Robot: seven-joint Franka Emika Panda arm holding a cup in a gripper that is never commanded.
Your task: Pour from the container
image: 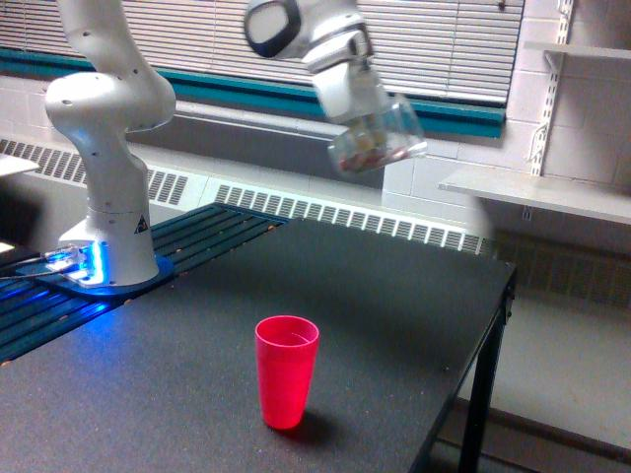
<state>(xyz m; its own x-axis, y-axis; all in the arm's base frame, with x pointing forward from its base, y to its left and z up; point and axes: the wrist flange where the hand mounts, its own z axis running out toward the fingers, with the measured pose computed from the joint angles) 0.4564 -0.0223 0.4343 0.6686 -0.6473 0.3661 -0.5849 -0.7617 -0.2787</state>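
Observation:
A clear plastic container (380,137) hangs high above the table, tilted with its mouth toward the exterior view's right, small coloured pieces showing inside it. My gripper (367,116) is shut on the container, and motion blurs both. A red cup (286,371) stands upright on the black table (394,325) near its front. The container is above the cup and to its right in the exterior view.
The arm's white base (108,212) stands at the exterior view's left on a blue-lit mount. The table's right edge (493,335) drops to the floor. A white wall shelf (537,192) sits at the right, and window blinds and a radiator run behind.

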